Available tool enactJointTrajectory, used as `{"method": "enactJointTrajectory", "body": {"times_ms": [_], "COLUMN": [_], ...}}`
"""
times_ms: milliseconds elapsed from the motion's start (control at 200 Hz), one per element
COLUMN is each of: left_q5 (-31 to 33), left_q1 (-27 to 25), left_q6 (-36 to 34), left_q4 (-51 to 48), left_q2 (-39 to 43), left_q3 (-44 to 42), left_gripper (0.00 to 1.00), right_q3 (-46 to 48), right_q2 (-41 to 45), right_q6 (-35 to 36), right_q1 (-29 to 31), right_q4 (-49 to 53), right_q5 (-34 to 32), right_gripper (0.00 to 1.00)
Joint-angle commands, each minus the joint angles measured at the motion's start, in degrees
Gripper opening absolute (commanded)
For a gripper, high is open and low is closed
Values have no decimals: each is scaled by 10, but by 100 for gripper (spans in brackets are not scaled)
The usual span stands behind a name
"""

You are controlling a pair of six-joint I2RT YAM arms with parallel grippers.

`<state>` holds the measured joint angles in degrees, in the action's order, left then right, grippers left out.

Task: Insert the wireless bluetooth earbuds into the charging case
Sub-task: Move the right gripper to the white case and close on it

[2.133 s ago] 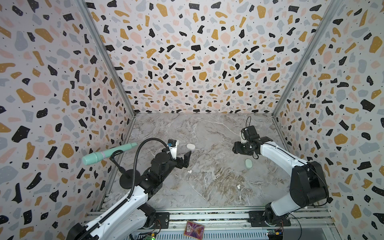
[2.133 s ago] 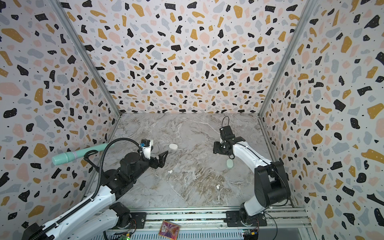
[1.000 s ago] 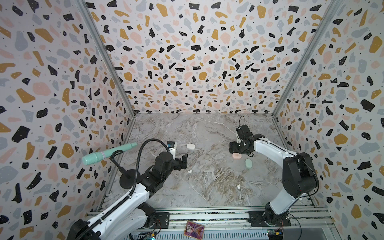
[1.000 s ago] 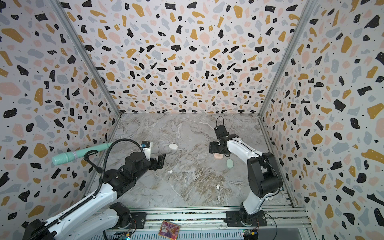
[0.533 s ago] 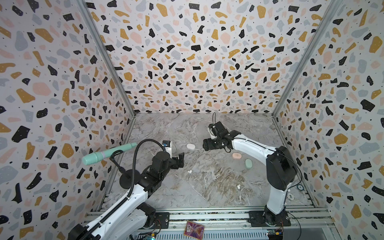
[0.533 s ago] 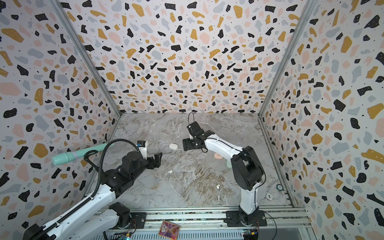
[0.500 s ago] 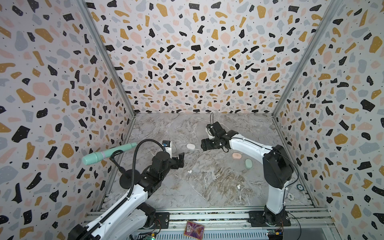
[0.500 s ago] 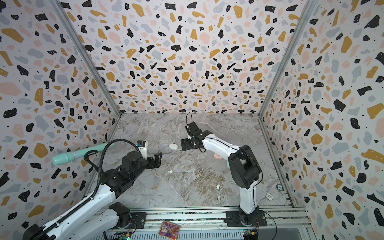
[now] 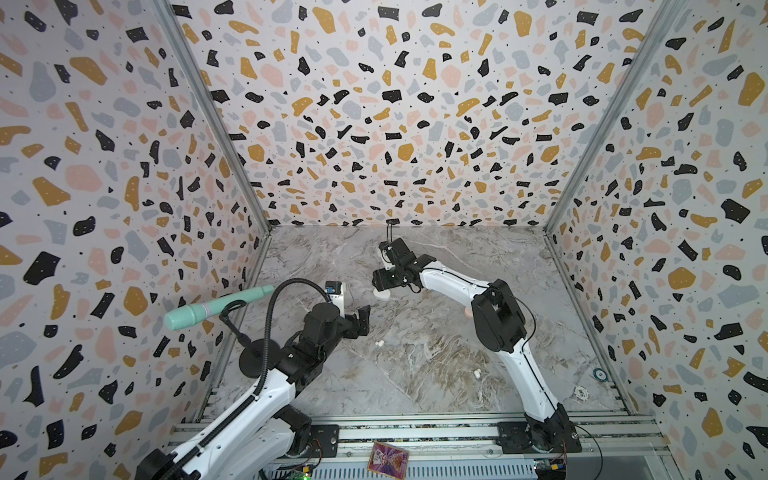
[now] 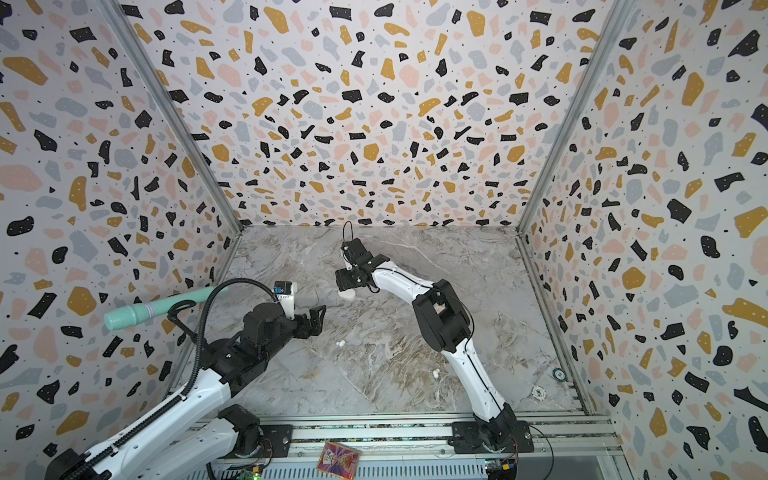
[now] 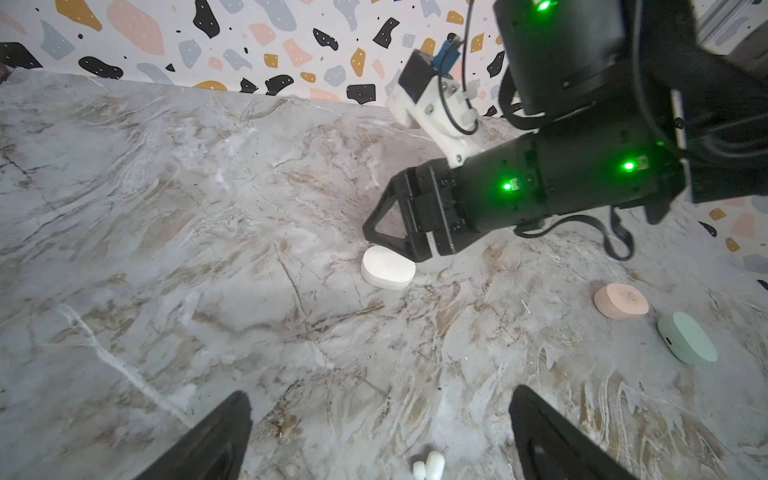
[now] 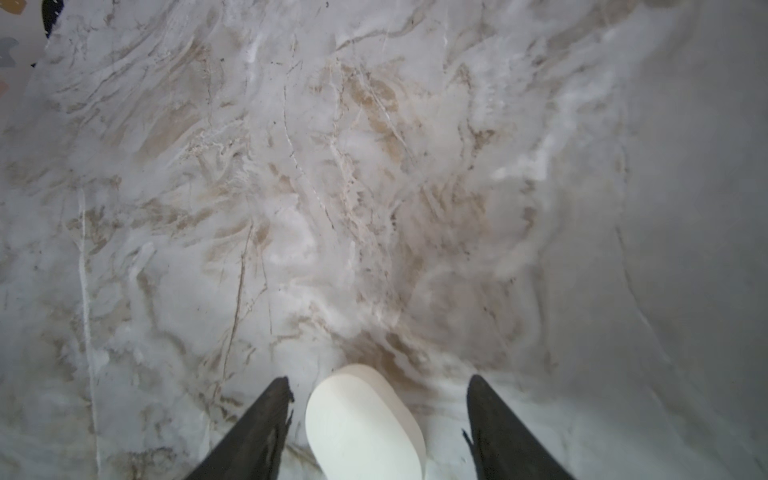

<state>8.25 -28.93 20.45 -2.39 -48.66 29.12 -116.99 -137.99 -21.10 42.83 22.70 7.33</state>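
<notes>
The tabletop point(image 9: 316, 257) is a smooth, matt slab patterned like marble, grey-white with tan and brown veining. The walls point(image 9: 374, 104) around it carry a flat terrazzo print of black, ochre, pink and grey chips. Three closed, pebble-shaped cases of satin plastic lie on the tabletop, flat-topped and round-edged: a white charging case point(image 12: 363, 424), a pink case point(image 11: 621, 301) and a mint case point(image 11: 688, 338) with a small dark port in its side. The pink and mint ones lie just beside each other, well apart from the white one.

The right end effector point(image 12: 378, 380), with black tapering fingers, reaches across the middle and stands low over the white charging case. Its jaws are spread to either side of the case, with a gap showing on both sides, narrower on one. The left end effector point(image 11: 380, 392) is spread wide and grips nothing.

The white earbuds point(image 11: 428, 467) are tiny, glossy, rounded buds, two lying close together. They rest loose on the tabletop near the left end effector, apart from the white charging case. In a top view a second white pair point(image 9: 478, 372) lies nearer the front, beside the right arm.
</notes>
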Motion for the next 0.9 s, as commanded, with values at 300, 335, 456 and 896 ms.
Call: {"method": "enactJointTrajectory", "body": {"times_ms": [300,335,456,896], "left_q5": [-7,-6,-4,6], "left_q1": [3,3,3,4], "left_q6": [4,4,4,2], "left_q4": [24,24,21,-12], "left_q2": [1,1,5,42], "left_q3": [3,3,4,10], "left_gripper": [98,98,98,98], "right_q3": [-78,-75,-46,193], "right_q2": [-36,-33,-11,138], "right_q6": [64,71,97,154], "right_q1": [26,29,39,60], "right_q4": [74,82,106,118], "right_q5": [18,15,11,-31], "right_gripper": [49,48,44,42]}}
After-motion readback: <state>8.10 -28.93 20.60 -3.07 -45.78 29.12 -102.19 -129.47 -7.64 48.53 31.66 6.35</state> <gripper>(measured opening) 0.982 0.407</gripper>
